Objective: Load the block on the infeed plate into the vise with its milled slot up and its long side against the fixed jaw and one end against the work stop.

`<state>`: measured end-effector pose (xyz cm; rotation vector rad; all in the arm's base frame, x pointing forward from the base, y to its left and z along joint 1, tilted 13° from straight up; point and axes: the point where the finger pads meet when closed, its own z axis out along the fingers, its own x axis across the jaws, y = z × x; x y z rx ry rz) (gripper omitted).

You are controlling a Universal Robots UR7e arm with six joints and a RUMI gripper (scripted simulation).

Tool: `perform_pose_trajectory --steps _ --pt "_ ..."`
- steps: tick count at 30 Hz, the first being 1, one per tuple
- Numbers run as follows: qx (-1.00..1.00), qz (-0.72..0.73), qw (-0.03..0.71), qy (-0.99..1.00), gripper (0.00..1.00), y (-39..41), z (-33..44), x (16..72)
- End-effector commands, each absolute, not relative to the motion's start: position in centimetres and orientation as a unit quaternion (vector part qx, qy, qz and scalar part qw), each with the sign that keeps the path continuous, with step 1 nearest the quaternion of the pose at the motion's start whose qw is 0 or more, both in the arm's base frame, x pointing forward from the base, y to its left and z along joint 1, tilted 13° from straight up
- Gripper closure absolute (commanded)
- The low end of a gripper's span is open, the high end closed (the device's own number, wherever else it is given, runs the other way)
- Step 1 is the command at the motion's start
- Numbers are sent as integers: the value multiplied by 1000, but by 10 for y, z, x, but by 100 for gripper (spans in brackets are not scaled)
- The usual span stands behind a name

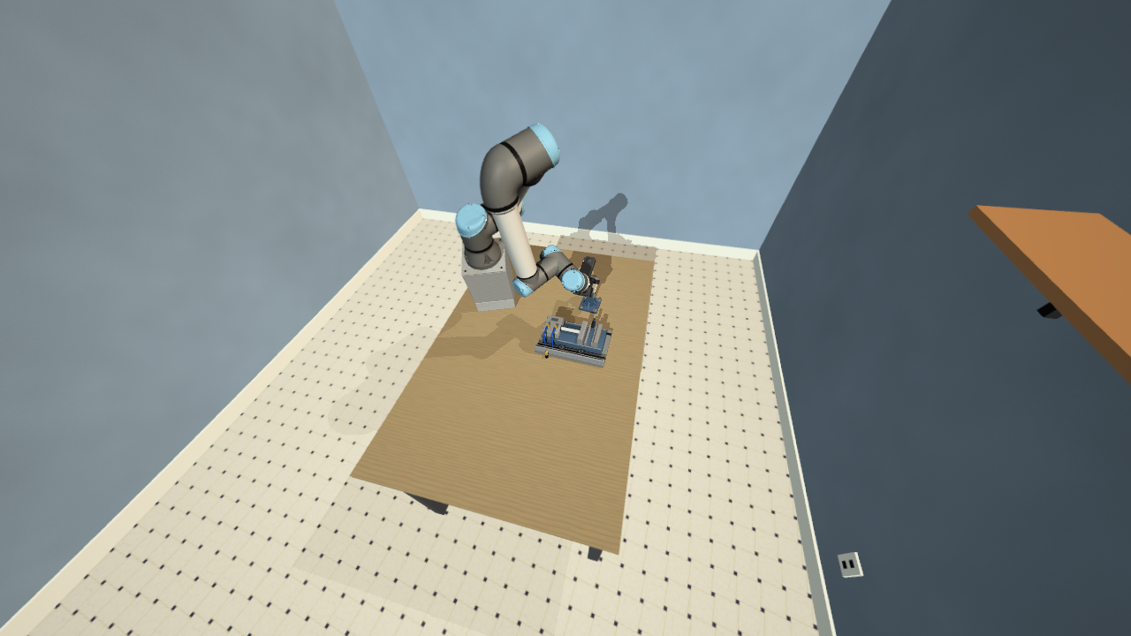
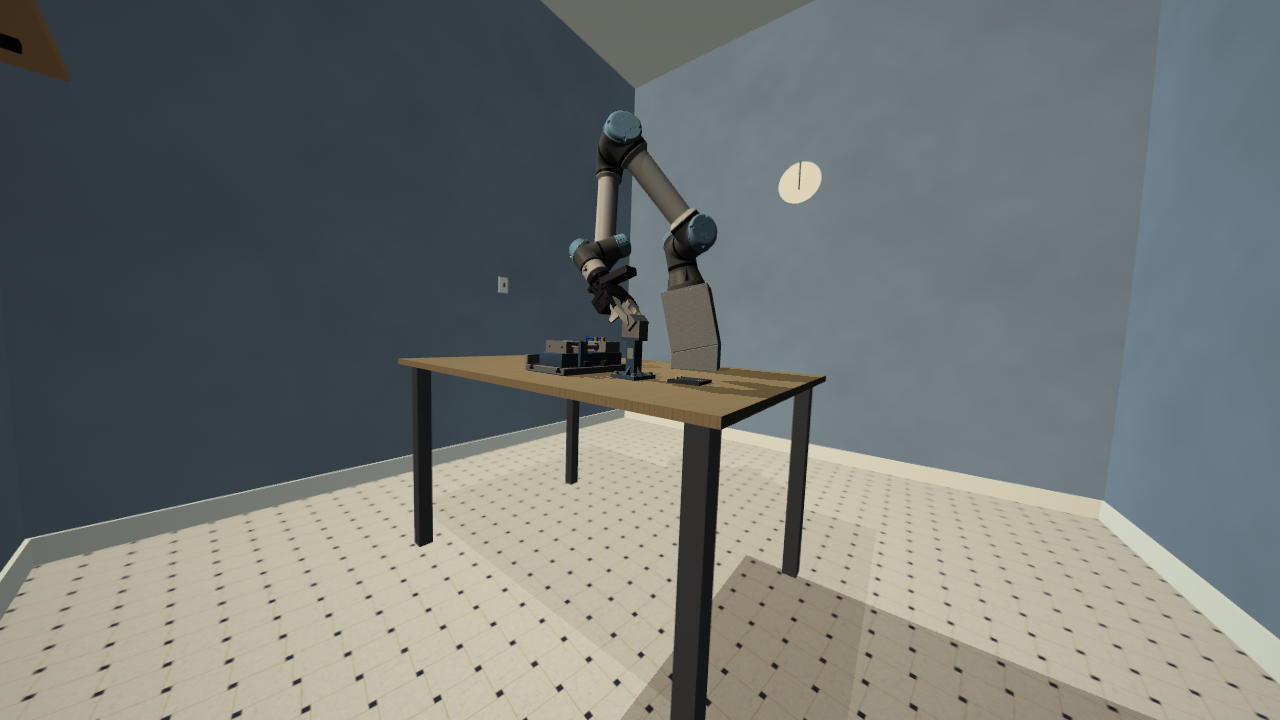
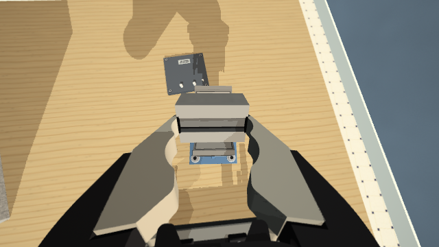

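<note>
The grey part [image 3: 212, 111] [image 2: 631, 327] is at the top of the V-block [image 3: 215, 145] on its blue stand [image 2: 633, 358] [image 1: 588, 304]; whether it touches the V faces I cannot tell. My gripper [image 3: 212, 116] is shut on the part, one fingertip at each end, and comes in tilted. The slot shows as a dark long channel facing the wrist camera. The vise [image 1: 577, 341] [image 2: 572, 360] stands open beside the stand, with nothing seen between its jaws. The fixed jaw [image 1: 599, 335] is on the side away from the cylinder's white rod [image 1: 569, 329]. The low bars are too small to tell.
A dark plate [image 3: 183, 73] [image 2: 689, 381] with a label and short white pins, seemingly the infeed plate, lies beside the stand with no part on it. The vise's base and blue hoses are close by. The robot's pedestal [image 1: 489, 288] [image 2: 693, 322] stands at the table's edge.
</note>
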<state>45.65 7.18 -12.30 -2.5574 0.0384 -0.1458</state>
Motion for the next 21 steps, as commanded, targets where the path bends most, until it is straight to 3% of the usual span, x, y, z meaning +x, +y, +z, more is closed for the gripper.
perform_pose_trajectory --steps 1,21 --pt "-957 -55 286 14 100 72 -123 457" --pt "-957 -55 286 14 100 73 -119 456"
